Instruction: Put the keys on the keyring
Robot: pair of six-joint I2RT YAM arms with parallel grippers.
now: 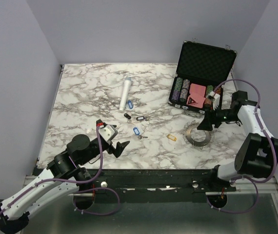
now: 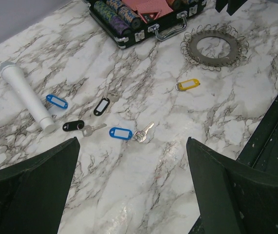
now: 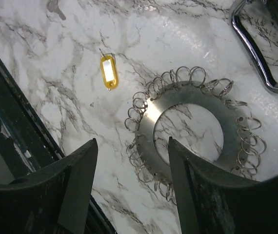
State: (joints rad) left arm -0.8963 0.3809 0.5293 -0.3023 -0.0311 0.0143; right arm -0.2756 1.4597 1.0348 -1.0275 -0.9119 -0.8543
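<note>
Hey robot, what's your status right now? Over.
Left fingers open, empty. Right fingers open, above keyring. Five keys loose on table, none attached. Chip case close beside keyring.

White tabletop (image 1: 80, 92) with grey-brown marble veining. Silvery-grey keyring (image 3: 151, 126). The keys (image 2: 144, 132) carry blue, black and yellow tags. White cylinder (image 2: 24, 92); black case (image 1: 205, 58) holding striped chips (image 2: 112, 12).

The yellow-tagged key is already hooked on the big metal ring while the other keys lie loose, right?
No. The yellow-tagged key lies loose too, apart from the big metal ring, as the right wrist view shows. The other keys do lie loose.
</note>
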